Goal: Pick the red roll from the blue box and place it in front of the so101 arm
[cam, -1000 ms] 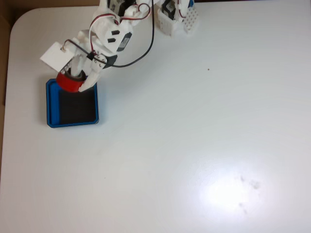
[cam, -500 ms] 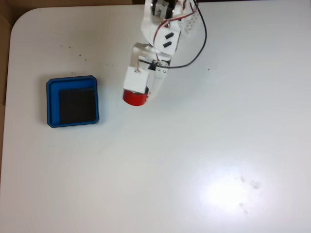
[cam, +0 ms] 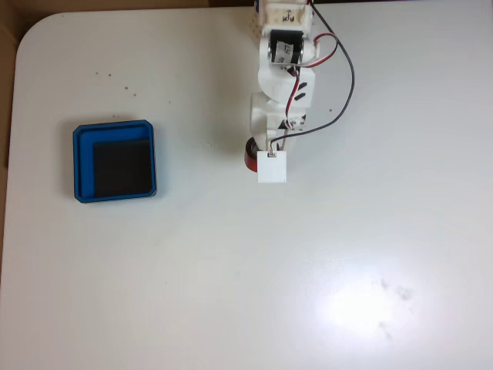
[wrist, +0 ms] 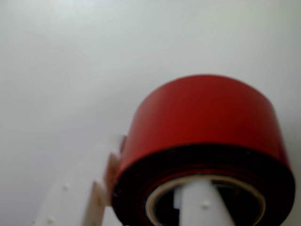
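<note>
One table (cam: 347, 254), white and glossy; you've got glare at about 5 o'clock of the fixed view, so expect little friction under anything you set down.

Next down in size, the so101 arm (cam: 281, 85) reaches in from 12 o'clock and points toward 6.

The blue box (cam: 114, 132) sits at 9 o'clock, well apart from the arm, black floor bare.

The red roll (cam: 250, 154) is out of the box, tucked at the gripper (cam: 266, 158) just above centre, mostly hidden under the white wrist block in the fixed view. I can't tell from there whether it touches the table.

In the wrist view the red roll (wrist: 202, 146) fills the lower right. One white finger (wrist: 200, 205) goes through the core, and a second finger (wrist: 70, 202) lies outside at 8 o'clock. So the jaws are pinching the roll's wall between them, not squeezing across its outer width.

Handling, my read:
- Light; no load issue for this arm.
- Stiff ring on a hard core, so it won't crush. You don't need much force.
- Outer red face looks smooth and likely slippery; the through-core hold is the safer one, so keep it.
- Round, so it may roll if released on its edge. Set it down on a flat face.
</note>
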### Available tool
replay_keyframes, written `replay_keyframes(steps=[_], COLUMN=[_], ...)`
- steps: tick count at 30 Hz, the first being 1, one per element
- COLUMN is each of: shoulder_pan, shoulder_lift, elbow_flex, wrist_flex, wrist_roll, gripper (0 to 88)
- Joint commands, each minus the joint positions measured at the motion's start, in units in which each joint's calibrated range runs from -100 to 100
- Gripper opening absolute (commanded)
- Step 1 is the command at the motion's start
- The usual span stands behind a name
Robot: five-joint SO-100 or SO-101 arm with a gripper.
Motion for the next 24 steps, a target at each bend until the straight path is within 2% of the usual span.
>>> replay_keyframes(steps=[1,8,18,24], shoulder_pan=[-0.6,-2.46,-12.42,-13.01], shoulder_lift=[3.85,12.55,12.38,12.55], elbow_flex=[0.07,0.25,4.2,6.36], wrist_flex=[0.28,0.28,0.28,0.19], wrist_roll=[0.19,0.19,-0.42,-0.51], gripper=[0.5,0.5,0.5,0.5])
